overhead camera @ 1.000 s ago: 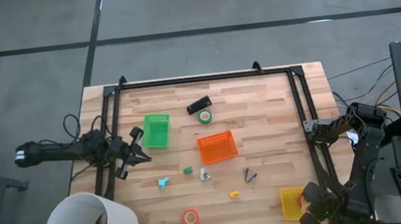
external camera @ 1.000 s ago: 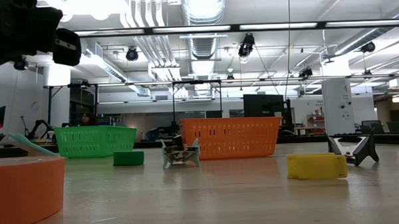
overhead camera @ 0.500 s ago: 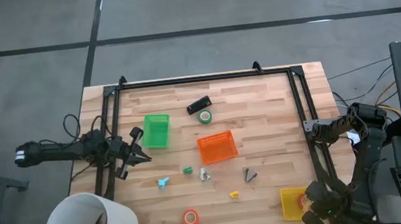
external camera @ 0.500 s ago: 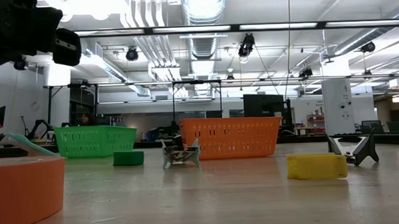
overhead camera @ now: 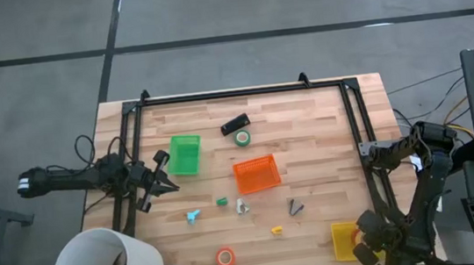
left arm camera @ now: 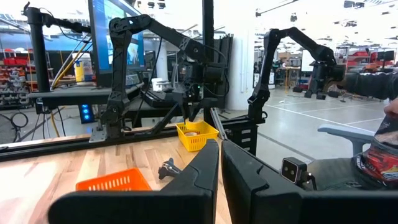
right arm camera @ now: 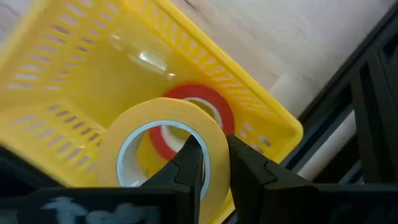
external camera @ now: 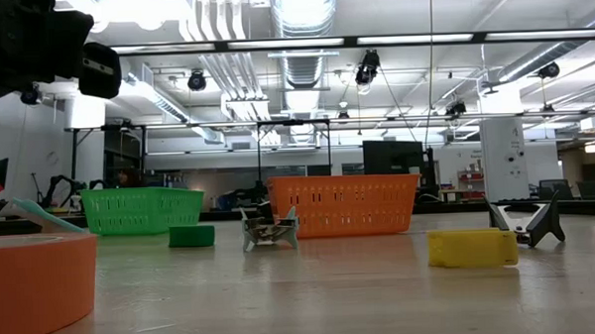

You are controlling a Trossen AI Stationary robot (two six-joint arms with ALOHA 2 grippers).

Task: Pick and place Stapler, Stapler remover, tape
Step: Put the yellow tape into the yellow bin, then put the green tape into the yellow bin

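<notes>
Wooden surface [overhead camera: 308,134] from above: the black stapler [overhead camera: 234,124] and green tape [overhead camera: 242,137] lie near the far edge, and the right end effector [overhead camera: 364,251] hangs over the yellow bin [overhead camera: 344,239] at the near right corner. Right wrist view: its fingers [right arm camera: 189,163] pinch the yellow tape [right arm camera: 163,144] above a red tape [right arm camera: 205,106] in that bin. Left wrist view: the left end effector [left arm camera: 219,177] at the left edge is nearly closed and empty.

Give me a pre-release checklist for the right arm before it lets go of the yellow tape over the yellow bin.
1. Right gripper shut on the yellow tape: ok.
2. Tape above the yellow bin, not the table: ok.
3. Room inside the bin: a red tape already lies there; cannot tell whether the roll will land flat.
4. Height above the bin floor: cannot tell.
5. Left gripper shut, parked near the green bin, far from the drop: ok.
</notes>
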